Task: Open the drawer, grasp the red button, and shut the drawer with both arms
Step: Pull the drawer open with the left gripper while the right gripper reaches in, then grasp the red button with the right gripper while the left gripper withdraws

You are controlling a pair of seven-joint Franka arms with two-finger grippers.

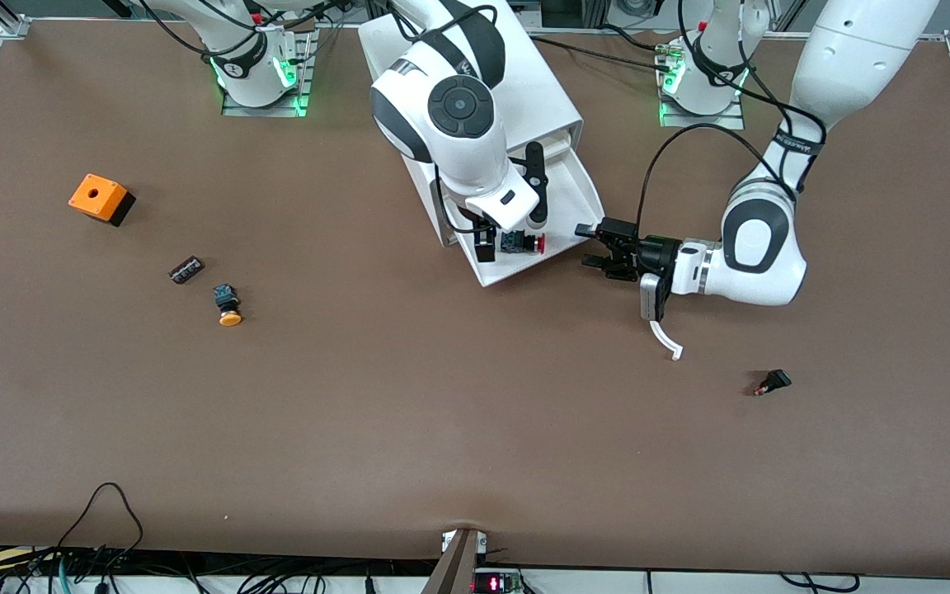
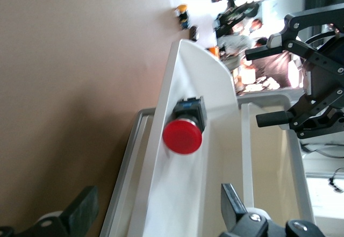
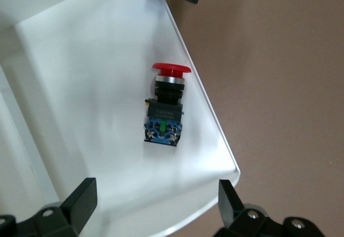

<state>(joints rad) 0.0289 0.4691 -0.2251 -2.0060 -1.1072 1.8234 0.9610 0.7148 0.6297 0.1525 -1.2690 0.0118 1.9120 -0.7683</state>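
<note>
Both arms were glossy white with dark grey bands at the joints. Each ended in a black two-finger gripper, and a black cable looped along the left arm [image 1: 759, 239]. Green lights glowed at both bases.

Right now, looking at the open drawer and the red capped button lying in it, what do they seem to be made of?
Drawer: probably white plastic, smooth and slightly glossy, with soft reflections, a thin rim and rounded corners.
Button: the red cap looks like matte plastic; the ring under it shines silver, perhaps metal or plated plastic; the black and blue body looks like moulded plastic.
</note>
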